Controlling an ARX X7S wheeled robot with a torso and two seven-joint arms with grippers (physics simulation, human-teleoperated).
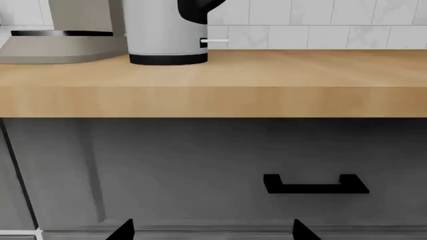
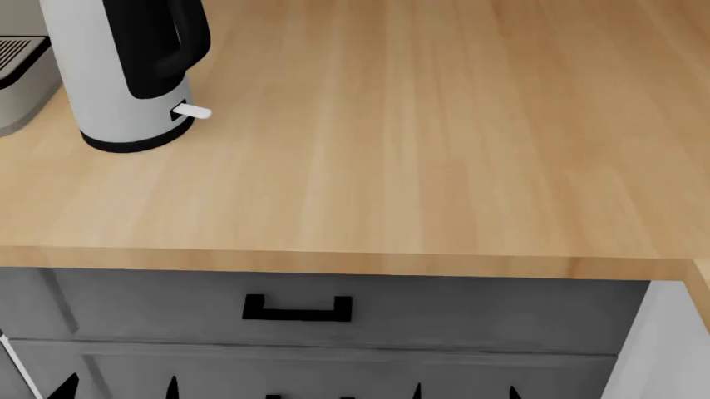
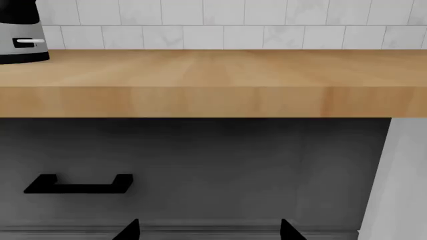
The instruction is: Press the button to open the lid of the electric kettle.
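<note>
Both tools sit low, below the front edge of the worktop and facing the cabinet. Only the black fingertips show. The left tool (image 1: 212, 229) has its two tips spread well apart with nothing between them, and the right tool (image 3: 208, 229) is likewise spread wide and empty. From the head view, both pairs of tips poke up at the picture's lower edge, in front of the drawers.

Just ahead of the tools is a grey drawer front (image 2: 444, 312) with a black bar handle (image 2: 298, 309); a second drawer front lies beneath it. To the right of the drawers a paler grey panel (image 3: 397, 175) runs down at the worktop's right end.

The worktop (image 2: 444, 150) is light wood with fine grain and a thick square front edge. Behind it, along the back edge, the wall is clad in white, faintly marbled tiles (image 3: 267, 25).

The electric kettle (image 2: 116, 75) stands upright near the back left corner of the worktop, well apart from both tools. Its body is white on a black base ring, its black loop handle turned towards the right, and a small white lever (image 2: 193, 111) juts from the foot of the handle. Its top is cut off in every view, so the lid cannot be seen. Just beside the kettle, further into the left corner, stands a grey-beige coffee machine (image 2: 20, 79) with a metal grille
</note>
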